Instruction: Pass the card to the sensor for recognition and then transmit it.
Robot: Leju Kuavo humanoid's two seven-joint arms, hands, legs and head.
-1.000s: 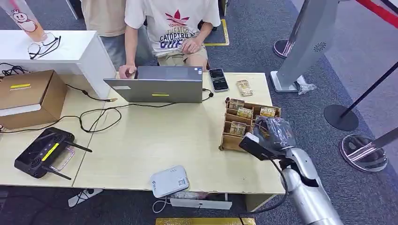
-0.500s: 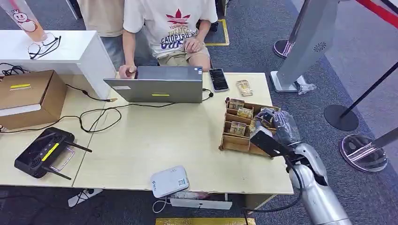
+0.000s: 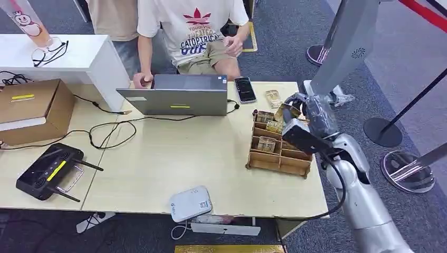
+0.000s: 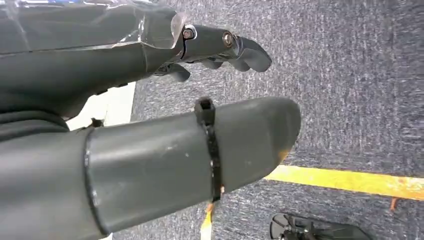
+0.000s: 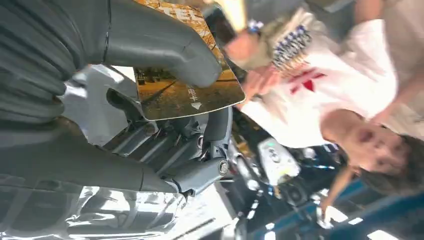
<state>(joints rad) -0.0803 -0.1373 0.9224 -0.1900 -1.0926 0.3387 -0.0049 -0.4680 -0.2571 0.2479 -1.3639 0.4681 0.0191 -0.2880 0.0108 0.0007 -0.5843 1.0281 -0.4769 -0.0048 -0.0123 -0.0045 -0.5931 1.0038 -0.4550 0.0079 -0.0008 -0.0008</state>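
Note:
My right hand [image 3: 311,120] is raised over the far right corner of the wooden card box [image 3: 278,162]. It pinches a golden-brown card [image 3: 288,112] between thumb and fingers. The right wrist view shows the card [image 5: 192,92] close up, with the thumb [image 5: 165,47] pressed on its face and the hand [image 5: 100,150] wrapped behind it. The white card sensor [image 3: 190,203] lies at the table's near edge, well to the left of that hand. My left hand [image 4: 200,150] hangs over grey carpet with its fingers apart and nothing in it.
A grey laptop [image 3: 179,100], a phone [image 3: 245,89] and a loose card [image 3: 274,98] lie at the table's far side, where a person [image 3: 192,31] sits. A cardboard box [image 3: 31,108] and black controller [image 3: 48,171] are at the left. Barrier posts [image 3: 382,132] stand right.
My right hand has risen from the box's near right corner and moved toward the far side, carrying the card. The seated person has shifted an arm.

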